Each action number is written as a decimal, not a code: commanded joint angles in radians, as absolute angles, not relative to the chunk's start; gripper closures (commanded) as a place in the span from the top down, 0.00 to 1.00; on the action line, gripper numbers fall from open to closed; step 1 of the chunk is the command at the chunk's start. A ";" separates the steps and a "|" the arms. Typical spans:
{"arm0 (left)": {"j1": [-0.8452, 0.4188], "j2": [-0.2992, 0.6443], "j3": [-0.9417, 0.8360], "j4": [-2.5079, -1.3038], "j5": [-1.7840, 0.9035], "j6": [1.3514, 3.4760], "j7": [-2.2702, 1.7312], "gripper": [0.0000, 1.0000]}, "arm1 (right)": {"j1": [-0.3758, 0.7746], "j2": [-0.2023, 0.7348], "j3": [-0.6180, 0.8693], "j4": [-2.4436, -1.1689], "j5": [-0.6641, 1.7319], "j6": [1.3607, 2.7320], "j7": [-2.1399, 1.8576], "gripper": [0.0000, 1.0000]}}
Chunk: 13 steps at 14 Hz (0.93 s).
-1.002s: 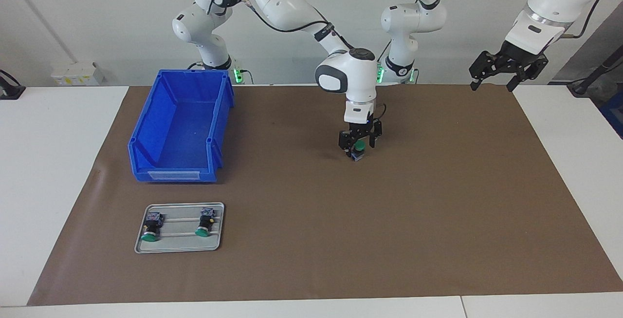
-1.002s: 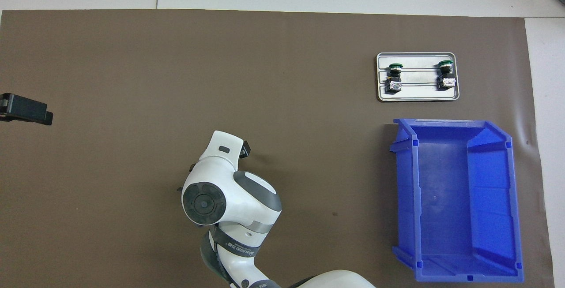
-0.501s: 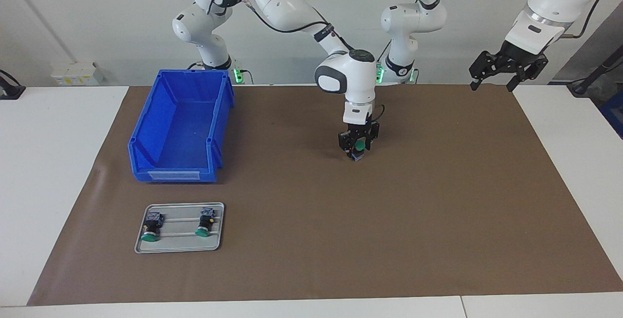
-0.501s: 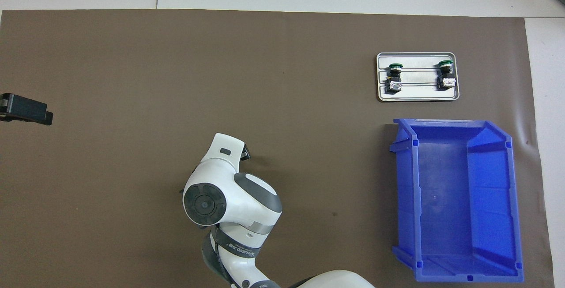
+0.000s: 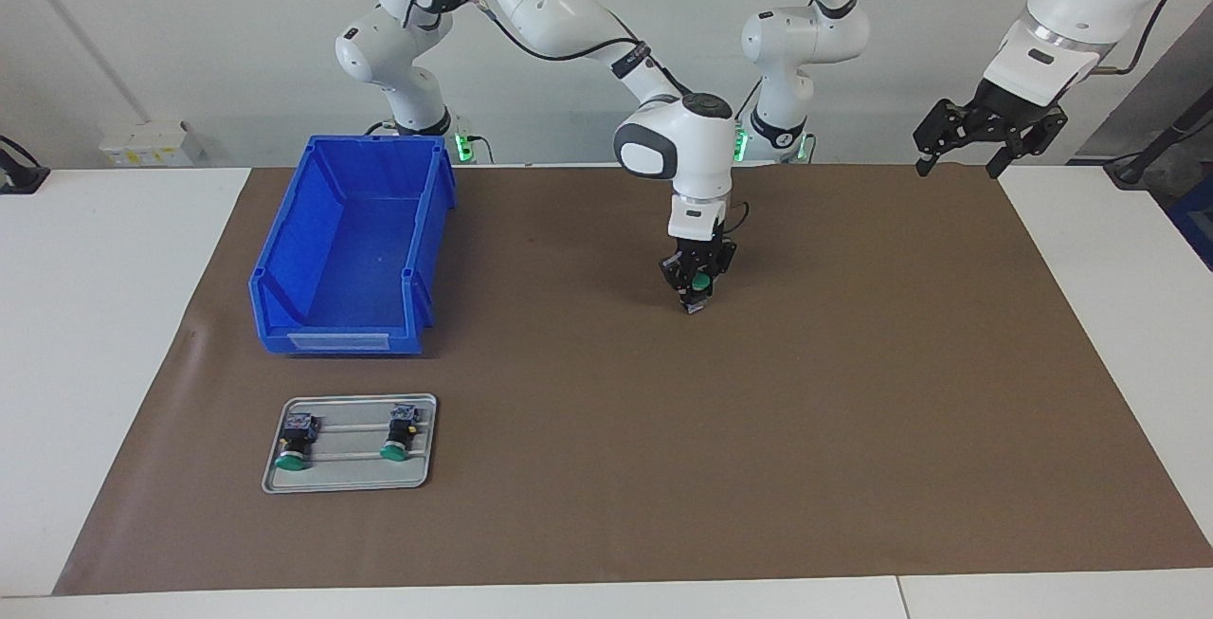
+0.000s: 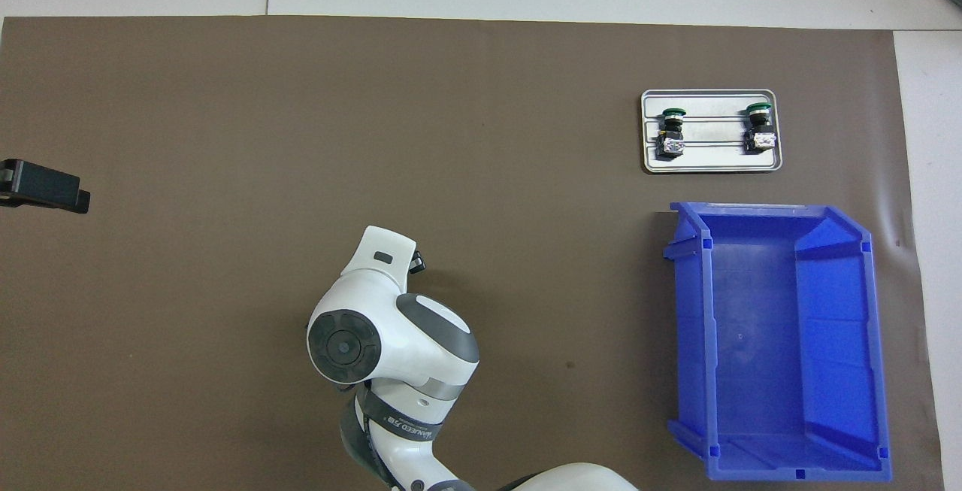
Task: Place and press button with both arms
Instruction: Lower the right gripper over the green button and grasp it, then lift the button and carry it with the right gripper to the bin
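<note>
Right now the button (image 5: 698, 285) sits between the fingers of the right gripper (image 5: 697, 289), near the middle of the brown mat (image 5: 853, 410). Its green cap shows between the two black fingers, and its bottom end is at the mat or just above it; I cannot tell which. The fingers are pulled in tight on the button's sides. The right arm (image 5: 569, 12) reaches down to it from above, and in the overhead view the arm's big white wrist (image 6: 391, 325) hides the button.

The left gripper (image 5: 986, 131) hangs high in the air over the mat's edge at the left arm's end of the table. Its fingers are spread wide and it holds nothing. That arm waits.

Toward the right arm's end of the table stands a blue bin (image 5: 284, 306). Nothing is in it. Just beside it, farther from the robots, lies a small grey tray (image 5: 351, 482). Two more buttons lie in the tray on their sides, one (image 5: 295, 445) nearer the table's end and the other one (image 5: 401, 433) beside it, a little apart. Their green caps point away from the robots.
</note>
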<state>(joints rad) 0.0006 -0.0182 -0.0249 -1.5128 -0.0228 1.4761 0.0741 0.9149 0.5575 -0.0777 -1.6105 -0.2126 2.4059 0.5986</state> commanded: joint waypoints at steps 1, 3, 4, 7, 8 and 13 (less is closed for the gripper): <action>0.011 -0.037 -0.032 -1.532 -0.011 1.468 0.077 1.00 | 0.870 0.470 -0.067 -1.614 -0.170 2.343 0.586 0.00; 0.011 -0.037 -0.032 -1.532 -0.011 1.468 0.077 1.00 | 0.813 0.390 -0.066 -1.617 -0.167 2.254 0.552 0.00; 0.011 -0.037 -0.032 -1.532 -0.011 1.468 0.077 1.00 | 0.792 0.353 -0.067 -1.618 -0.167 2.208 0.519 0.00; 0.011 -0.037 -0.032 -1.532 -0.011 1.468 0.077 1.00 | 0.651 0.256 -0.067 -1.623 -0.167 2.099 0.401 0.00; 0.009 -0.037 -0.032 -1.532 -0.011 1.468 0.077 1.00 | 0.593 0.230 -0.066 -1.626 -0.164 2.082 0.341 0.00; 0.011 -0.037 -0.032 -1.532 -0.011 1.468 0.077 1.00 | 0.280 0.135 -0.067 -1.638 -0.026 1.924 -0.122 0.00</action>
<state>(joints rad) 0.0006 -0.0182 -0.0250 -1.5128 -0.0228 1.4761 0.0741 0.3810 0.1783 -0.0876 -1.5982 -0.0574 1.9626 0.0183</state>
